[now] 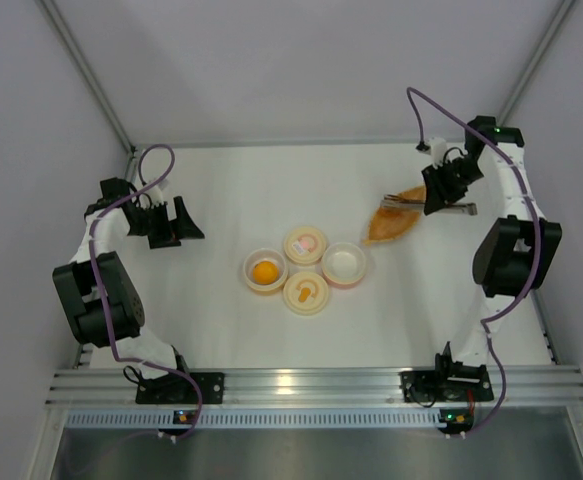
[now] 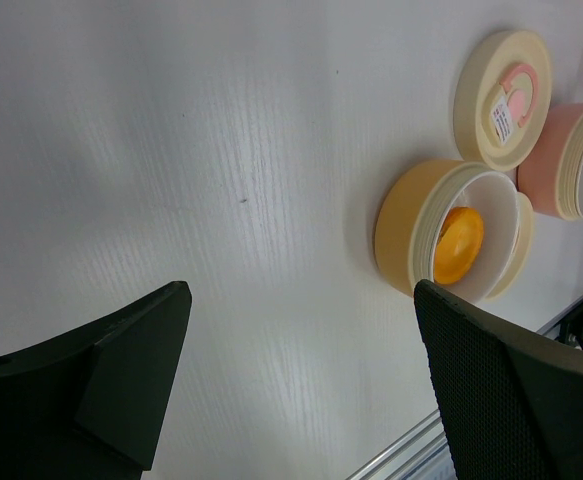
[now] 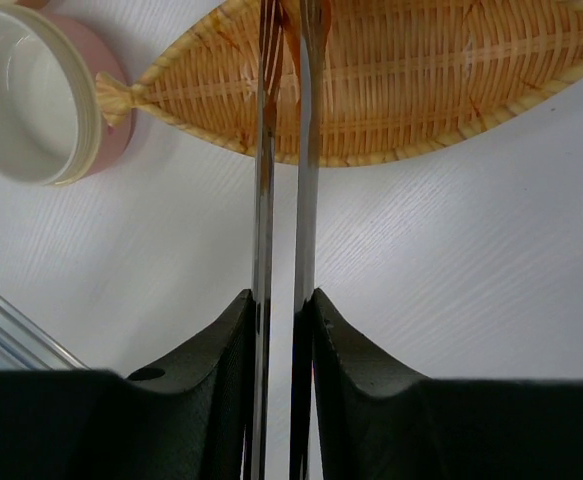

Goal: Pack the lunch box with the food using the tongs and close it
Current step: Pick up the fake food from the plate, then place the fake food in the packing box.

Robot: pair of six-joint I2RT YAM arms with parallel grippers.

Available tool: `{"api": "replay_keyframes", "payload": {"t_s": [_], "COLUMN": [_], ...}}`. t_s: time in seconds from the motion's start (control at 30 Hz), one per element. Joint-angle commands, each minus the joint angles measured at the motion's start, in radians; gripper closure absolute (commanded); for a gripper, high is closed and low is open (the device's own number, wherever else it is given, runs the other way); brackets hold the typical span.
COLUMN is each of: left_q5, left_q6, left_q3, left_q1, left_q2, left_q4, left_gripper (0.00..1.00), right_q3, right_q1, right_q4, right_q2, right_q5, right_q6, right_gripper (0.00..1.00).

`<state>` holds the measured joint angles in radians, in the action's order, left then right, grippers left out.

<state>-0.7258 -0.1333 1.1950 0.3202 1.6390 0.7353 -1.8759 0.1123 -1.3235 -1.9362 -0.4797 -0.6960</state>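
Right gripper point(image 3: 281, 300) fingers are clamped on both arms of the tongs point(image 3: 264, 200), squeezing them nearly parallel. Their long axis runs straight out from the fingers over the woven leaf dish point(image 3: 421, 90). Tips run off the top of the wrist view, so can't tell whether they pinch anything. Open pink tub point(image 3: 106, 130) sits just beside the dish's stem end, left of the tongs' line, so I'd guess a swing that way is what matters, and this arm is nearer. Ball point(image 1: 265, 270) lies in the yellow tub point(image 1: 248, 262). Left gripper point(image 2: 301, 300) hangs wide open, well apart.
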Motion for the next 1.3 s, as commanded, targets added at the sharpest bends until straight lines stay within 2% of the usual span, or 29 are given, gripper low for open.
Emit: {"api": "replay_keyframes", "payload": {"t_s": [0.0, 0.47, 0.77, 0.97, 1.27], "left_q5": [-0.027, -0.029, -0.03, -0.035, -0.032], "left_q6": [-0.012, -0.011, -0.022, -0.019, -0.032], "left_q3": [0.005, 0.006, 0.015, 0.012, 0.002], "left_q1": [0.002, 0.002, 0.002, 0.002, 0.002], "left_q2": [-0.007, -0.005, -0.007, -0.008, -0.025], "left_q4": [-0.016, -0.013, -0.007, -0.005, 0.001], "left_gripper": [0.02, 0.02, 0.02, 0.02, 0.02], "right_q3": [-0.042, -0.02, 0.083, 0.195, 0.311], "right_q1": [0.012, 0.052, 0.076, 0.026, -0.141], "right_q4": [-0.181, -0.183, -0.183, -0.183, -0.183], "right_q2": [0.051, 0.071, 0.197, 0.266, 0.329], "right_q5": [-0.057, -0.073, -0.157, -0.211, -0.273], "right_q6": [0.004, -0.005, -0.017, -0.025, -0.017], "right_gripper": [0.92, 1.0, 1.0, 1.0, 1.0]}}
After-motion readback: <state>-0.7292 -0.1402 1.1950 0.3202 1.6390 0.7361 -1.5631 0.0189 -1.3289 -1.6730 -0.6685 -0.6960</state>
